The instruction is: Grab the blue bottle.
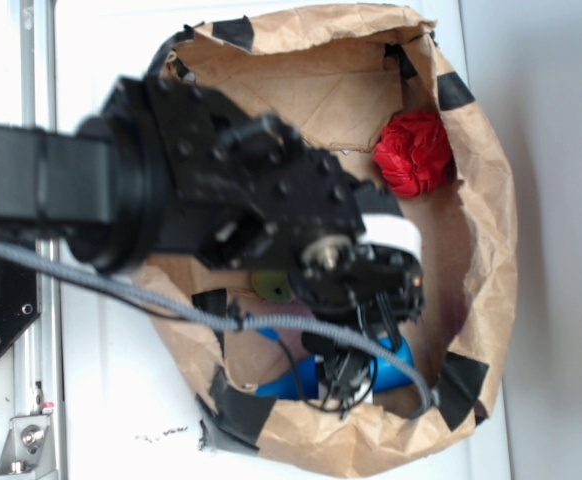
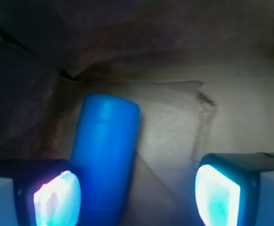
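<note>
The blue bottle (image 1: 301, 377) lies on its side at the bottom of the brown paper bag (image 1: 491, 230), mostly hidden by my arm in the exterior view. In the wrist view the bottle (image 2: 106, 155) lies lengthwise between my fingers, right beside the left pad (image 2: 57, 200), with a wide gap to the right pad (image 2: 217, 193). My gripper (image 2: 137, 197) is open and low over the bag floor, straddling the bottle; it also shows in the exterior view (image 1: 356, 375). The bottle's neck is out of view.
A red fuzzy ball (image 1: 414, 152) rests against the bag's upper right wall. A bit of olive green (image 1: 271, 287) peeks out under my wrist. The bag's paper walls with black tape patches (image 1: 453, 92) ring the work area closely. A grey cable (image 1: 171, 300) crosses the arm.
</note>
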{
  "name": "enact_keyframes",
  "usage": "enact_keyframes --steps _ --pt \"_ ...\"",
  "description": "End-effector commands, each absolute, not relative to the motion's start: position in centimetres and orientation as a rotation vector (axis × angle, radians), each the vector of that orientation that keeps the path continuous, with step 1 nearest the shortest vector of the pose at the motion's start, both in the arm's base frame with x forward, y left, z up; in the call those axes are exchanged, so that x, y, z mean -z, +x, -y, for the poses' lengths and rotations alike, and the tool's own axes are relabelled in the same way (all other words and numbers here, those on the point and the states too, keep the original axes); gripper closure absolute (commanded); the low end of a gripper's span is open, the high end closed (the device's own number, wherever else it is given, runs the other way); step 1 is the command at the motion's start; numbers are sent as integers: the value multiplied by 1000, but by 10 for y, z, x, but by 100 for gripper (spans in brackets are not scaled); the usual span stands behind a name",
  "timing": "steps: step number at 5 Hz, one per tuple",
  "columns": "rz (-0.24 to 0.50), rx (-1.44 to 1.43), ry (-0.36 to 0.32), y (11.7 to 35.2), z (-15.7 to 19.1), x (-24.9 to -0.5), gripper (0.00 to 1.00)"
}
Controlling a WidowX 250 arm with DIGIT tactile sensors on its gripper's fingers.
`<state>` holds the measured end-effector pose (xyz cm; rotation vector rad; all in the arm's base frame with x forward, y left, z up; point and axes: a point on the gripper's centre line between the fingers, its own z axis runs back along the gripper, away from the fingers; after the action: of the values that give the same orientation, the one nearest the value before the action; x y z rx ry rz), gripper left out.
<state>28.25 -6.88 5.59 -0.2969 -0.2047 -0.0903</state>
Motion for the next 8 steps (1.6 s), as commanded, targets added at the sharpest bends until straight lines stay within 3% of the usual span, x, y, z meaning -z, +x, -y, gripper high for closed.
enact_keyframes --steps 1,2,4,5,6,8 --pt "246 188 -304 287 93 -58 0" --pt "257 225 -197 286 99 -46 0" --pt "238 214 -148 291 89 -38 0" --pt "252 136 -158 296 76 -40 100" --pt "278 118 -160 297 68 -51 100" --pt "349 29 -187 285 38 -107 100"
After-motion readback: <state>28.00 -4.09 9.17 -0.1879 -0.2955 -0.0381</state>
